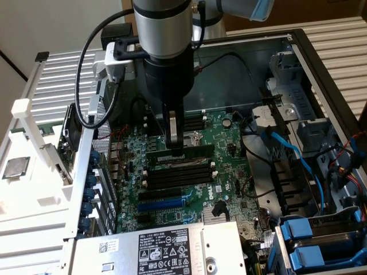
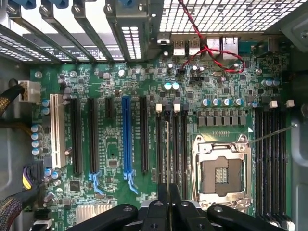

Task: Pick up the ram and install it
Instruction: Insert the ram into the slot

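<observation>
The ram [image 1: 189, 152] is a long thin green stick standing on edge across the motherboard [image 1: 226, 146], level with the row of black memory slots [image 1: 178, 173]. My gripper [image 1: 175, 143] reaches straight down inside the open computer case and is shut on the stick's middle. In the wrist view the ram [image 2: 167, 144] appears edge-on as a thin line running out from between my gripper's [image 2: 168, 191] black fingers [image 2: 160, 195]. It lies along the memory slots [image 2: 176, 144] beside the processor socket [image 2: 223, 169]. Whether it sits in a slot or just above one I cannot tell.
A small square silver processor chip [image 1: 16, 167] lies on the white stand at the exterior view's left. Blue cables [image 1: 292, 152] and drive bays [image 1: 321, 240] crowd the case's right side. The power supply [image 1: 163, 249] sits at the front. A red-black wire [image 2: 211, 55] loops near the rear ports.
</observation>
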`<state>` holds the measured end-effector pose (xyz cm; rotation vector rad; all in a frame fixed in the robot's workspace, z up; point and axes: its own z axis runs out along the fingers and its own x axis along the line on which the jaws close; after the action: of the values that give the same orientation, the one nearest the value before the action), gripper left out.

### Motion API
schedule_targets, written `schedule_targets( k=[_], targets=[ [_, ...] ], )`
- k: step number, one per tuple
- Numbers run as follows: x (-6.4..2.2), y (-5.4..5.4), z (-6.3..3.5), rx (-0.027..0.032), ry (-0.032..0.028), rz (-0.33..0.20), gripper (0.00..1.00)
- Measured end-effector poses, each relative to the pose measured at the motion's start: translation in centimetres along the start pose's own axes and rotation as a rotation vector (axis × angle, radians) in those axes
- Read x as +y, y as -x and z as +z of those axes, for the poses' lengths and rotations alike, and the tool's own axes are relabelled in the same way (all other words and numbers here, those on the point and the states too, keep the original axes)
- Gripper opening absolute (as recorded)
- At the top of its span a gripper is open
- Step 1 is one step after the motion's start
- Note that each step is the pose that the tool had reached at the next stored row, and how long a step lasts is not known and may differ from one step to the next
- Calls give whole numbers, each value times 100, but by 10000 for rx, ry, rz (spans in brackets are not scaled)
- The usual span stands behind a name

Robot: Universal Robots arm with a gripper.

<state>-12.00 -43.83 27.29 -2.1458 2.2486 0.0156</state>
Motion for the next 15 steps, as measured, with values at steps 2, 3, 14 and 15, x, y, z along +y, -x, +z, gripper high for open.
schedule_targets(
  k=[2, 3, 14, 15],
  targets=[
    [2, -6, 33, 0, 1, -25, 12],
    [4, -7, 54, -2, 1, -60, 12],
    [12, -9, 116, -4, 40, -439, 12],
    [12, -9, 121, -3, 46, -439, 12]
  ],
)
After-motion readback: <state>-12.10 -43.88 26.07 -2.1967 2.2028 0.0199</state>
